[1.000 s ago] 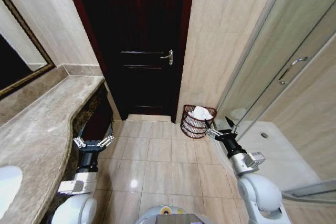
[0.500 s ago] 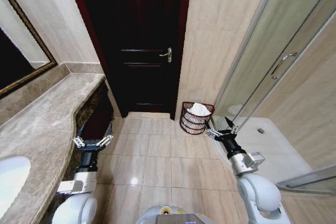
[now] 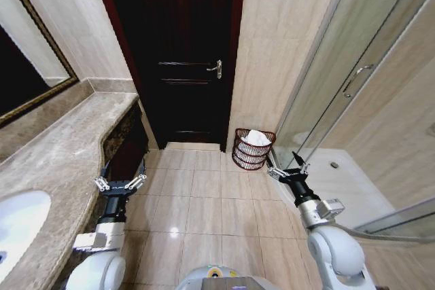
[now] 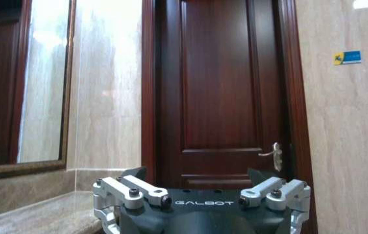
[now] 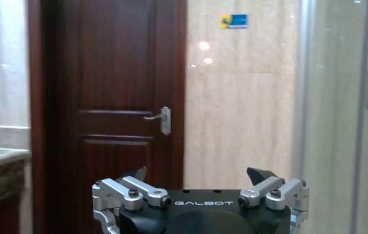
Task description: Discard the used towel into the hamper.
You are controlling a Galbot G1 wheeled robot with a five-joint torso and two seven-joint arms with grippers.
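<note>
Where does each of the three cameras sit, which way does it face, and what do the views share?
Head view: high on the robot, looking forward and down at the floor, the hamper holding a white towel, the left gripper and right gripper.
Left wrist view: behind the open left gripper, facing the dark door.
Right wrist view: behind the open right gripper, facing door and shower glass.
Shared: the door, its handle, the blue wall sign.

Open tile floor (image 3: 204, 202) ahead of both claws; counter (image 3: 61, 161) crowding left, glass shower door (image 3: 333, 100) right.
</note>
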